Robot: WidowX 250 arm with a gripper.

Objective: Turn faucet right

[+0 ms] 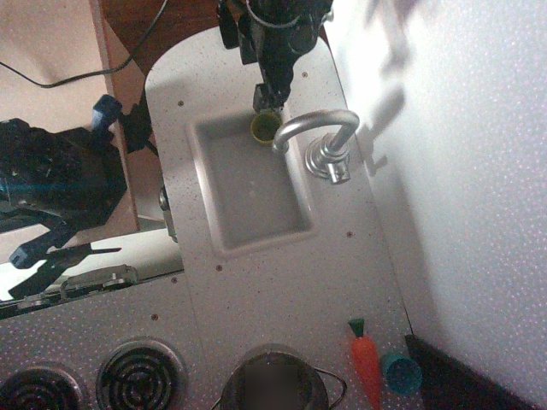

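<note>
We see the faucet (318,128) just beside our end effector (267,101), untouched; grip state unclear, turning remains.

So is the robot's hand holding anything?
It cannot be told. The hand hangs over the sink's back corner, just above the cup and beside the faucet, but its fingertips are too dark and blurry.
</note>
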